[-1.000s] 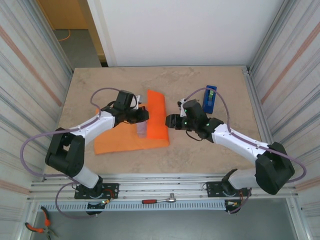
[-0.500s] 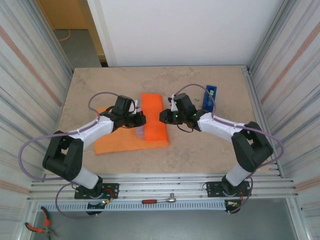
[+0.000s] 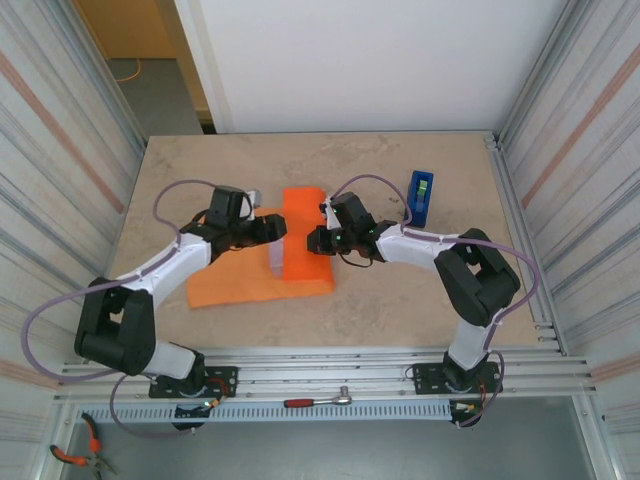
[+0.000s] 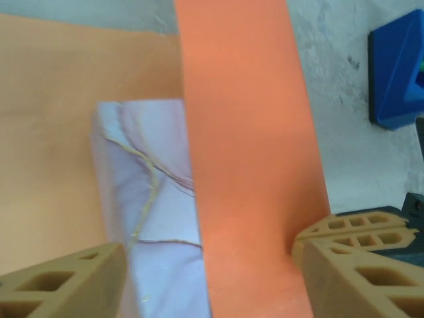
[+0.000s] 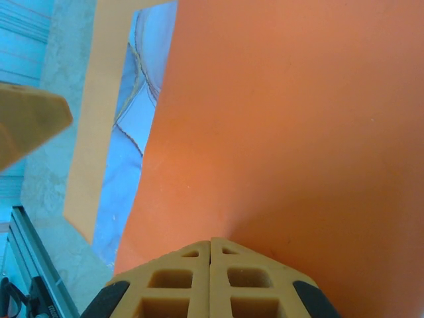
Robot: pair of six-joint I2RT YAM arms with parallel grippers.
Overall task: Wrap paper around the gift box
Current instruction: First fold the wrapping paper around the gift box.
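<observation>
The jaws of the right gripper (image 5: 211,244) have been shut and brought in, with the tips pressed on the folded flap of the paper (image 3: 305,232). The jaws of the left gripper (image 4: 207,248), shut 1 second ago, are now opened wide and pulled back. The gift box (image 4: 149,218) is laid on the paper, half covered by the flap.

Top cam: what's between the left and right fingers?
The paper, one flap folded partly over the pale gift box. Top view shows it between left fingers and right fingers; left wrist view confirms.
</observation>
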